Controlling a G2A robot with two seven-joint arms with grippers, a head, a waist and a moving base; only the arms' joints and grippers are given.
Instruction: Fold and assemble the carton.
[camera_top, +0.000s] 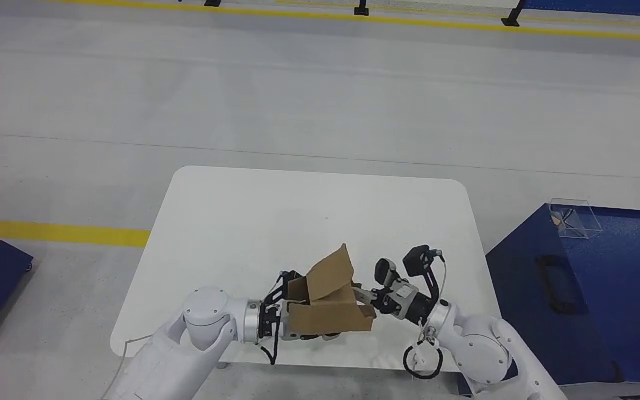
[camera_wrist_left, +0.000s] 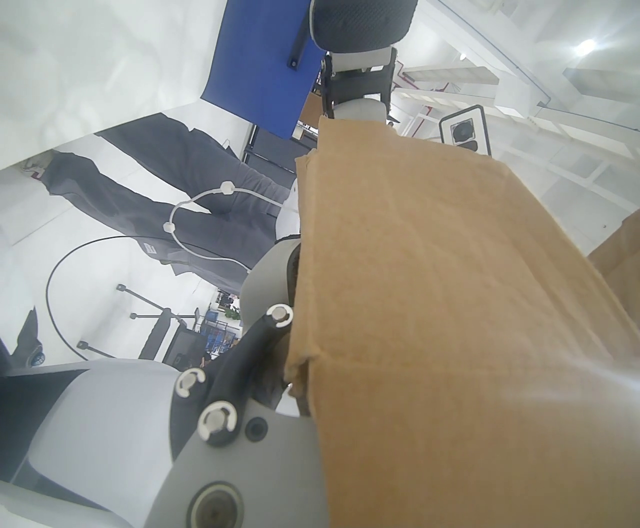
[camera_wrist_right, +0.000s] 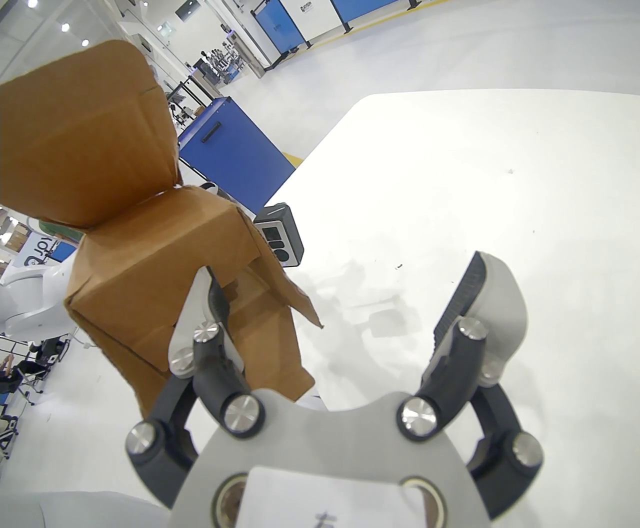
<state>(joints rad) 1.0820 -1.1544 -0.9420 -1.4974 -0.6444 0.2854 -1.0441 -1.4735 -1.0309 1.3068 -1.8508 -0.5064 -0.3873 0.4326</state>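
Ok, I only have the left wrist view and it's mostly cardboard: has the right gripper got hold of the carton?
Observer: No. The right gripper is open, with one finger beside the carton and nothing clamped.
Operator: Is the top closed?
Observer: No, one large flap stands up above the body.
Operator: Where is it over the table?
Observer: At the near edge of the table, between the two arms.
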